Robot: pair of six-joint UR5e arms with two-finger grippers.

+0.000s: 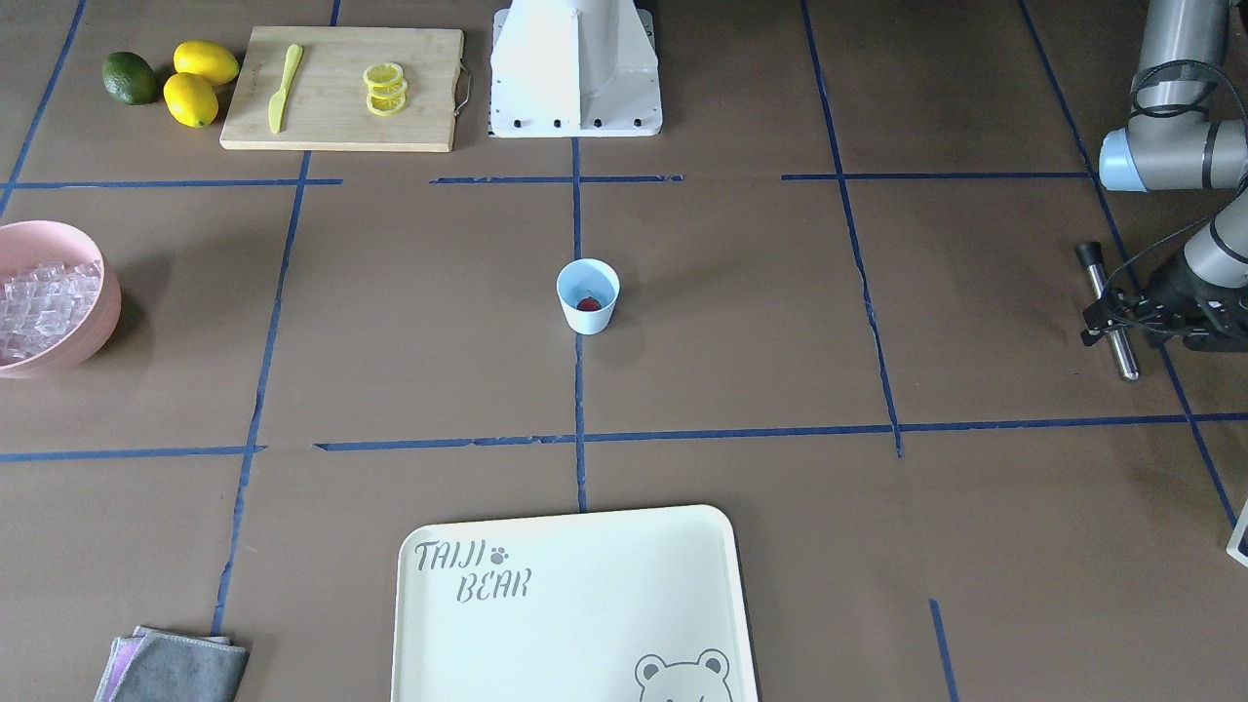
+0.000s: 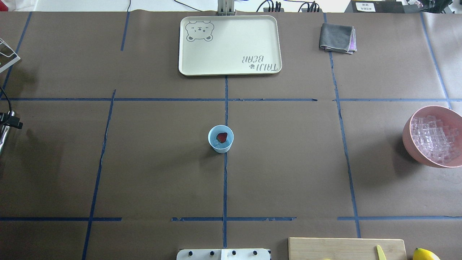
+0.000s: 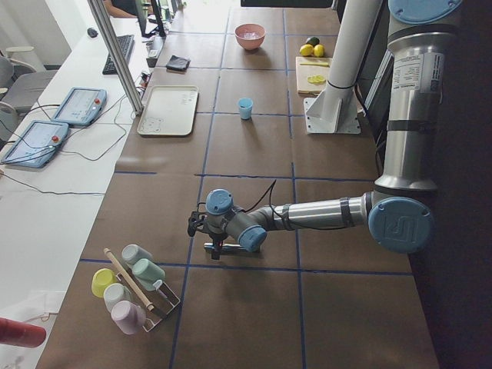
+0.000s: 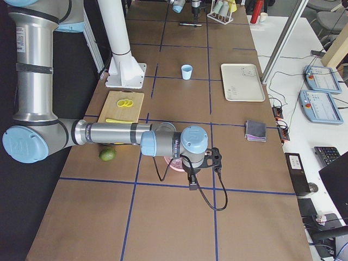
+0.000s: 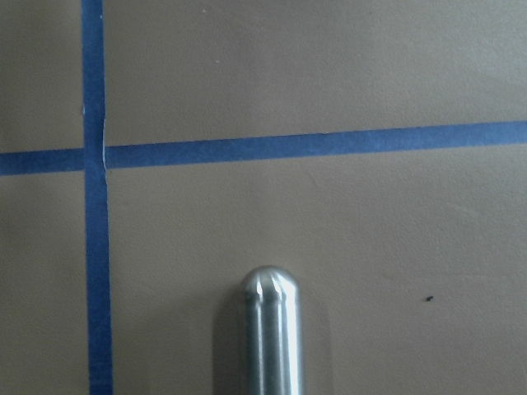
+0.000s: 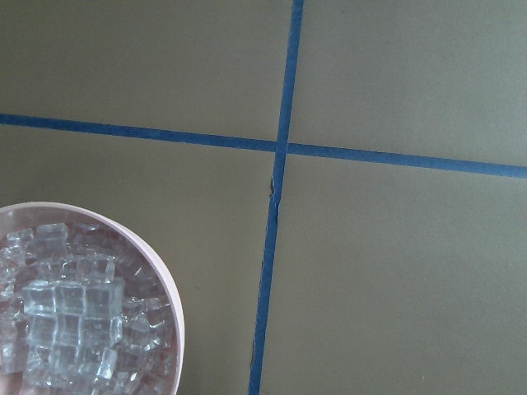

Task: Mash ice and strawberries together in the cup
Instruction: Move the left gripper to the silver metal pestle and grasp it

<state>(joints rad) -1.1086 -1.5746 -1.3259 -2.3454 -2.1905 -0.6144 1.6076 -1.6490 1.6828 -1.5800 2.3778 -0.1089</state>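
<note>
Pink bowl cut by pic edge; L claw & R claw too small/dark to read grip.

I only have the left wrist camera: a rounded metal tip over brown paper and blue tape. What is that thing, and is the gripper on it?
Observer: It is a metal rod with a dark cap. The left gripper is at its middle. I cannot tell whether the gripper is closed.
Operator: Where is the cup from there?
Observer: The light-blue cup stands upright at the middle of the table, on a tape line, well away from that arm.
Operator: What is loaded?
Observer: One strawberry lies in the cup. The ice sits heaped in the pink bowl at the robot's right end.
</note>
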